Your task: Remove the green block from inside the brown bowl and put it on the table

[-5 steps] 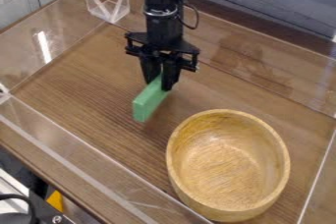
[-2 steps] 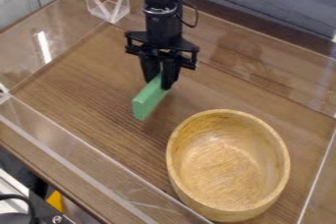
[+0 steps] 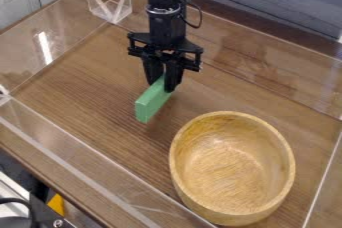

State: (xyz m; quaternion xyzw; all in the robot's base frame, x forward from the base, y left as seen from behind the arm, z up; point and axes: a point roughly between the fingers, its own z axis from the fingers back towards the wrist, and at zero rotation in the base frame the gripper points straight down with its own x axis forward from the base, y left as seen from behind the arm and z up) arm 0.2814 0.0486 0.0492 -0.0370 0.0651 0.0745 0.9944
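Nothing is changing from a second ago to now: I am holding exactly the same pose, and the long, thin, bright green block (image 3: 152, 101) is lying at the same slant as before. My gripper (image 3: 166, 80) is pointing straight down, its dark fingers clamped together on the upper end of the block, while the block's lower end is reaching down toward the wide dark-brown wood-grain table (image 3: 94, 92). I cannot tell for certain whether that lower end is already touching the wood or is just above it.

The large round light-brown wooden bowl (image 3: 233, 165) is sitting near the block, to the lower right, and its pale interior is showing nothing inside. So the removal is done, as I judge it, and the block is already out over bare tabletop, apart from the bowl's rim.

This stillness is reading to me as the pause before letting go. What remains is parting my jaws so the block settles flat, then lifting clear without nudging it.
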